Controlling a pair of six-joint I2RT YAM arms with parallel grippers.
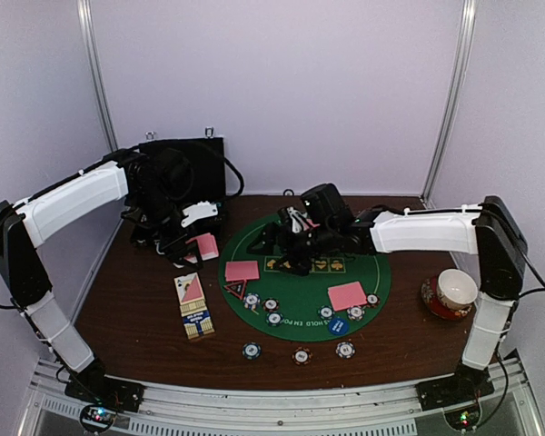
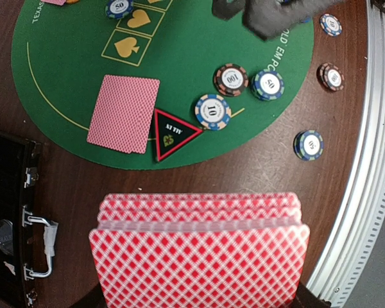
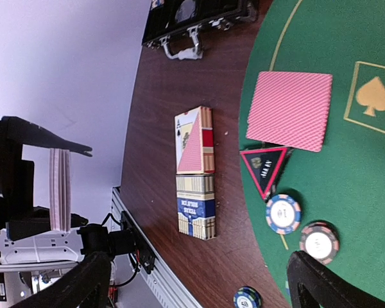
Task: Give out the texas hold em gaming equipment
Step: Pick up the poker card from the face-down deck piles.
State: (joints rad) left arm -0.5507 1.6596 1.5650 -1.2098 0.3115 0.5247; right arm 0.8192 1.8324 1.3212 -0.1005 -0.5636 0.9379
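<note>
Pink lattice backs fill the lower half of my left wrist view. That is the deck (image 2: 199, 256), slightly fanned and clamped in my left claw (image 1: 191, 240), though the fingers barely show there. My right wrist camera gives the side look, with the cards edge-on between dark jaw parts. From overhead the deck hangs off the mat (image 1: 371, 268), near the case (image 1: 186, 168).

My right claw (image 3: 197, 263) is spread wide with nothing between its fingers (image 3: 321, 282). Overhead it is a dark tangle above the mat's far half, and I can't read the jaws there.

One card pile (image 1: 242, 270) lies on the mat's left side, touching a triangle marker (image 1: 233, 289). A second pile (image 1: 348, 296) and a blue button (image 1: 337, 326) show clearly only from overhead. Chips (image 1: 274, 319) sit along the mat's near rim, and three more (image 1: 302, 356) are off it on the wood. Their numbers, 10, 100 and 50, are legible only from my left wrist.

The box (image 3: 196, 172) lies on the wood beside the mat. The cup (image 1: 451, 292) appears overhead only. Both wrist views cut off the case.
</note>
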